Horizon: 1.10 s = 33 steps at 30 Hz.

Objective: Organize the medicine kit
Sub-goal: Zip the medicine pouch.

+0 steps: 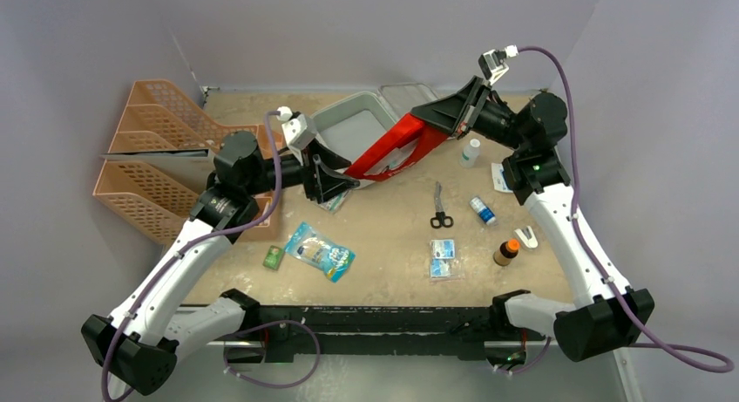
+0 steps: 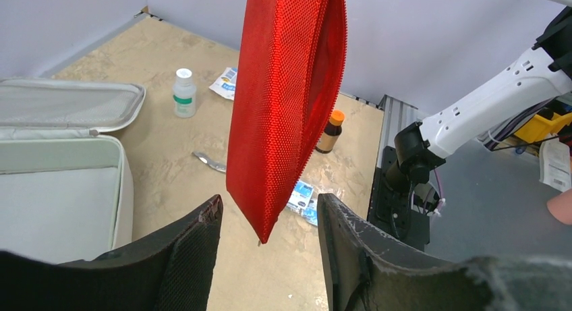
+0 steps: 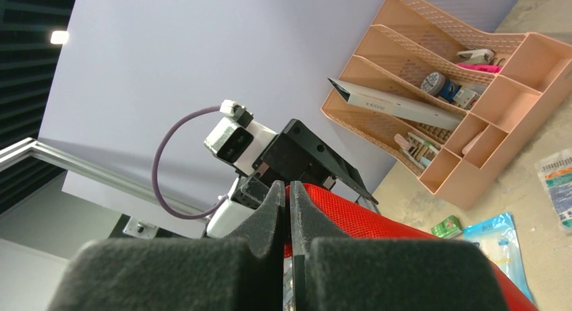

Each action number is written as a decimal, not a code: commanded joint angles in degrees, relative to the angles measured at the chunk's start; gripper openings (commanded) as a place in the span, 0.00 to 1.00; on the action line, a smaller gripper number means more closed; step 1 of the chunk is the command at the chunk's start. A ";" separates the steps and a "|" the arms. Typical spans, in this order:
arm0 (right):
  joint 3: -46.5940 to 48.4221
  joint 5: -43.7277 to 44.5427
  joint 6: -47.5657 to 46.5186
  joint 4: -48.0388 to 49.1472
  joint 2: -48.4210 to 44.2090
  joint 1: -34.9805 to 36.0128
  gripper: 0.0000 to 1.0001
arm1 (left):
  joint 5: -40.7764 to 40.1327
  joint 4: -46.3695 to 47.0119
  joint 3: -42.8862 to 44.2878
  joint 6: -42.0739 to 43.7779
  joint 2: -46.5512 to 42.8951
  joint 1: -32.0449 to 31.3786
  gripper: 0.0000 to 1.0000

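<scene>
The medicine kit (image 1: 353,127) lies open at the back of the table, its grey tray (image 2: 61,189) empty and its lid (image 2: 74,105) flat to the right of it. A red mesh pouch (image 1: 396,149) hangs slanted in the air beside the kit. My right gripper (image 1: 438,116) is shut on the pouch's upper edge (image 3: 405,233), fingertips (image 3: 273,196) pressed together. My left gripper (image 2: 268,220) is open around the pouch's lower corner (image 2: 283,108). Its fingers (image 2: 195,257) stand apart on both sides of the corner and do not touch it.
Orange mesh trays (image 1: 161,158) stand at the left. Loose on the table are scissors (image 1: 441,208), a white bottle (image 1: 471,152), a small blue bottle (image 1: 482,211), a brown bottle (image 1: 506,250), blue packets (image 1: 444,258), a blue pouch (image 1: 319,250) and a green box (image 1: 274,257).
</scene>
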 commanded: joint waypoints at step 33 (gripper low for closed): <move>1.87 15.60 -35.57 -44.12 -4.11 0.18 0.69 | -14.03 -15.77 5.91 -8.93 2.07 -0.11 0.00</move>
